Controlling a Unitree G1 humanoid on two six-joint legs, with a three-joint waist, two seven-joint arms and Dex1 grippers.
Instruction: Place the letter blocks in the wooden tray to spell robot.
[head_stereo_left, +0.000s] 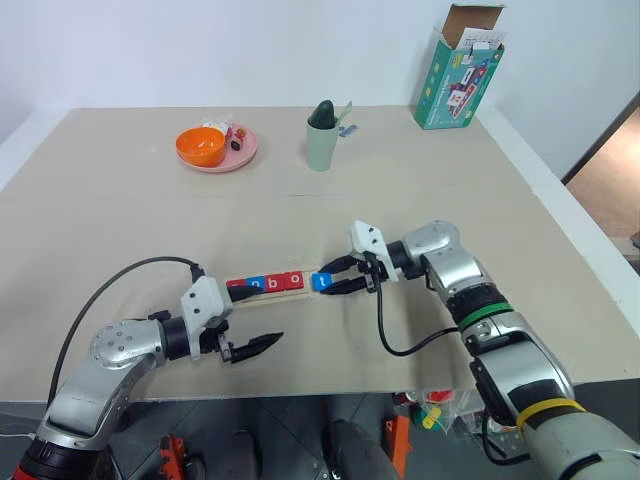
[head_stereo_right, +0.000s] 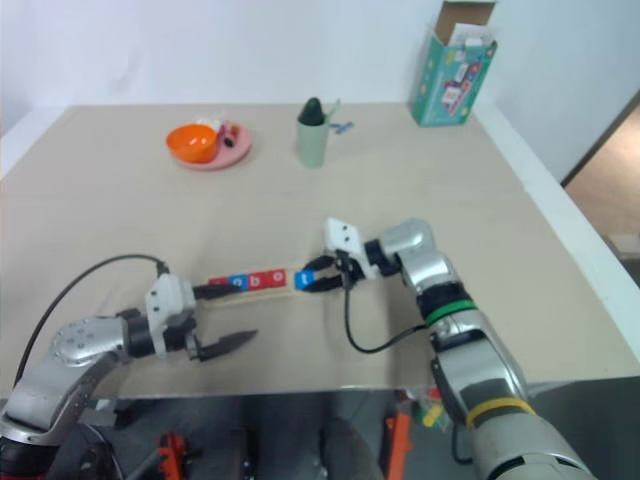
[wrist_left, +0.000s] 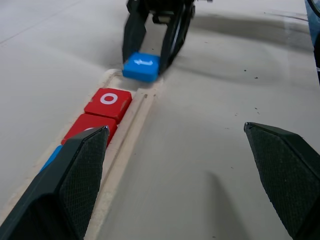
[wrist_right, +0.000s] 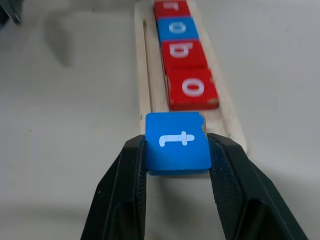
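Observation:
The wooden tray (wrist_right: 145, 75) lies near the table's front, with four letter blocks in its groove: red r (wrist_right: 171, 7), blue o (wrist_right: 177, 28), red b (wrist_right: 183, 52) and red o (wrist_right: 192, 89). My right gripper (head_stereo_left: 326, 281) is shut on the blue t block (wrist_right: 177, 140). It holds that block at the tray's right end, just past the red o and slightly tilted. My left gripper (head_stereo_left: 258, 316) stands open by the tray's left end. Its upper finger reaches over that end, its lower finger is nearer the table's front, and nothing sits between them.
At the back left a pink plate (head_stereo_left: 245, 155) carries an orange bowl (head_stereo_left: 200, 146). A green cup (head_stereo_left: 322, 140) stands at the back centre and a teal carton (head_stereo_left: 458, 80) at the back right. The table's front edge runs just below my left gripper.

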